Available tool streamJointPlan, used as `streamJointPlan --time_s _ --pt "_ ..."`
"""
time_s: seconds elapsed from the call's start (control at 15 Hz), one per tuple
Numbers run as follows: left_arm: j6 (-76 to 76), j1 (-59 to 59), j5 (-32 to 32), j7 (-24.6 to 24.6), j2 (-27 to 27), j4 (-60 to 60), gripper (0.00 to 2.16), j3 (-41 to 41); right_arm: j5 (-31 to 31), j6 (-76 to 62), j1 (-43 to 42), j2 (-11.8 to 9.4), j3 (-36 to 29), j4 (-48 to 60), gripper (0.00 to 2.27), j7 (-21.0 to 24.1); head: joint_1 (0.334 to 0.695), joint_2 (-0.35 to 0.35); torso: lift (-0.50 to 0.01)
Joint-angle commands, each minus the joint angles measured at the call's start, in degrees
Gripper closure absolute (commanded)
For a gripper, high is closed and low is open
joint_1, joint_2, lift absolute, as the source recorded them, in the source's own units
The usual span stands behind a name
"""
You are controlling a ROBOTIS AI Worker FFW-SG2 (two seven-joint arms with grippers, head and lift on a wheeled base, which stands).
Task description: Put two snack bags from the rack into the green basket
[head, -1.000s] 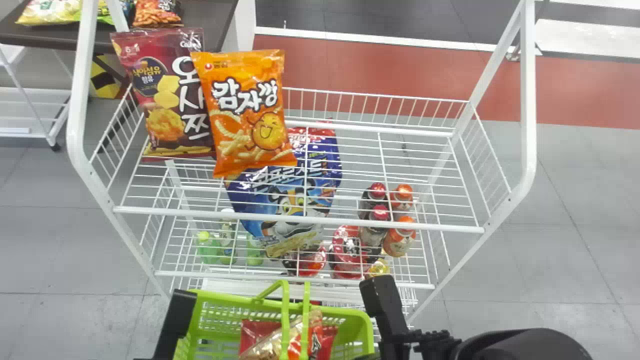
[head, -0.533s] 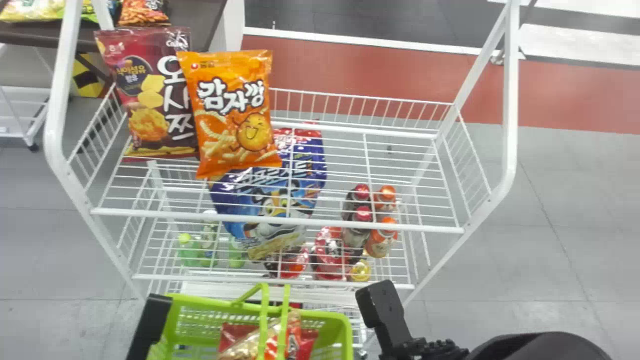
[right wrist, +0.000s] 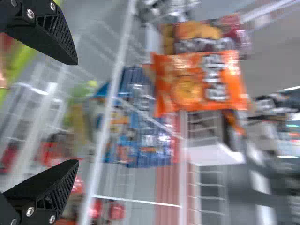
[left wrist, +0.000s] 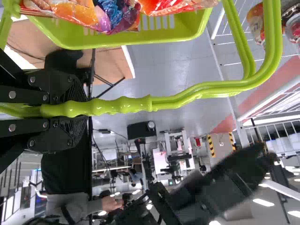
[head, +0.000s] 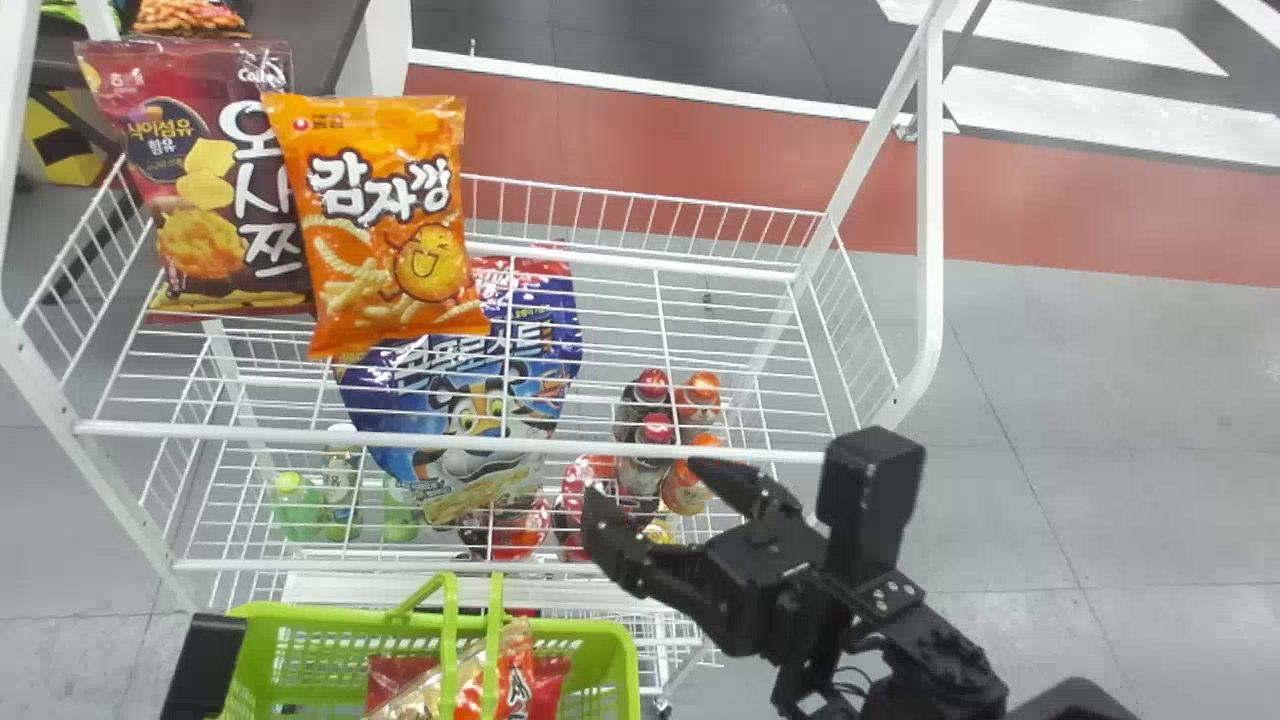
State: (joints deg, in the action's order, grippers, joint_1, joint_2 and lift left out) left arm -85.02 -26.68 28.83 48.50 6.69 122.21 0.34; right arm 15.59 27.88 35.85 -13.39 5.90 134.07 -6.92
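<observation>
My left gripper (head: 205, 665) is at the left side of the green basket (head: 626, 665); in the left wrist view the left gripper (left wrist: 70, 108) is shut on the basket's handle (left wrist: 183, 96). Red and gold snack bags (head: 515, 680) lie in the basket. On the rack's top shelf an orange snack bag (head: 385, 220) overlaps a dark red one (head: 200, 180). My right gripper (head: 643, 482), open and holding nothing, is over the rack's front edge, to the right of and nearer than these bags. In the right wrist view the right gripper (right wrist: 76, 112) points toward the orange bag (right wrist: 197, 84).
White rack bars (head: 450, 440) run along the shelf's front, with an upright frame (head: 930, 200) at right. Below the top shelf are a blue bag (head: 480, 400) and several bottles (head: 655, 430). Another table with snacks (head: 345, 30) stands behind at left.
The rack and basket have shifted left in the head view. My right arm has come up over the rack's front edge, its fingers now in sight and apart.
</observation>
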Motion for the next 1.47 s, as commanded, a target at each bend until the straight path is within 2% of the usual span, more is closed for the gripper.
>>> streamJointPlan --time_s 0.0,0.13,0.33,0.53,1.4 --pt "1.21 -0.48 0.00 0.37 0.17 -0.56 2.13 0.01 -4.87 -18.08 6.16 -0.58 3.86 -2.41 0.06 3.58 0.695 -0.246 -0.007" --pt "1.39 -0.56 0.00 0.90 0.26 -1.00 2.13 -0.08 -5.84 -26.34 12.05 -1.55 5.00 -1.97 0.06 6.83 0.695 -0.253 -0.007" --pt "1.39 -0.83 0.09 1.51 0.61 -1.00 2.13 -0.25 -6.54 -30.91 18.56 -1.55 3.68 1.11 0.07 8.24 0.695 -0.279 -0.007" --pt "2.09 -1.71 0.17 2.30 0.70 -1.00 2.13 0.36 -7.07 -38.47 23.13 -1.55 1.49 1.64 0.08 9.12 0.695 -0.336 -0.007" --pt "2.97 -4.26 1.93 3.45 0.78 0.23 2.13 4.05 -8.39 -41.28 23.92 -1.20 0.78 1.46 0.13 10.00 0.695 -0.350 -0.007"
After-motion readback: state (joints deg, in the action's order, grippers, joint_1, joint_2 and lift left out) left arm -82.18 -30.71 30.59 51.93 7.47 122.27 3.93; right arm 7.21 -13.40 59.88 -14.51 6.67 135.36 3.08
